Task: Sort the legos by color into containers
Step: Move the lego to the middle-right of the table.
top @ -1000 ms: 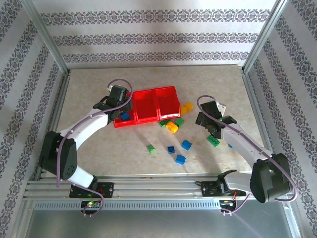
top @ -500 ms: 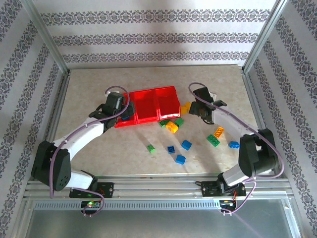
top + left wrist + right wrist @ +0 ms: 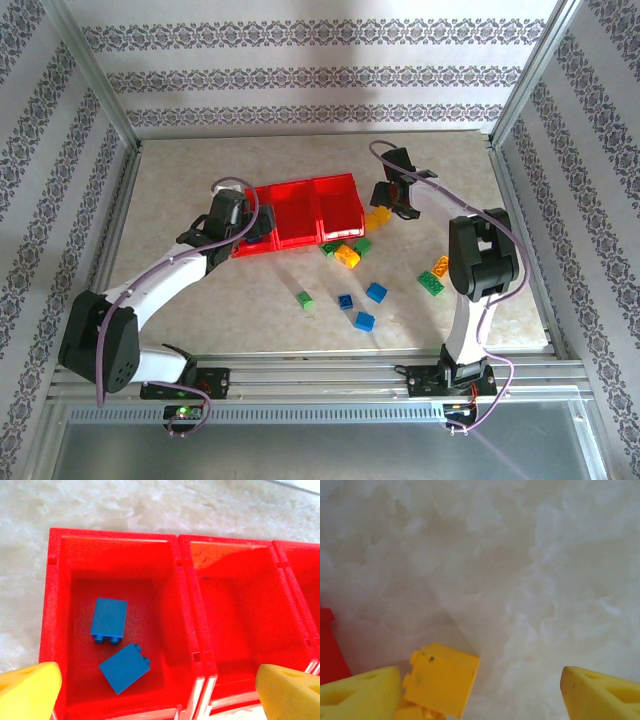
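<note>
In leftmost red bin (image 3: 112, 534) — two blue bricks (image 3: 109, 620).

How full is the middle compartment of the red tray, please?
Empty: the middle compartment shows bare red floor; the two blue bricks lie in its neighbour.

Three bins (image 3: 186, 555); two blue bricks (image 3: 109, 618) binned, four loose.

marbled table (image 3: 250, 290), patterned walls (image 3: 320, 70)
</note>
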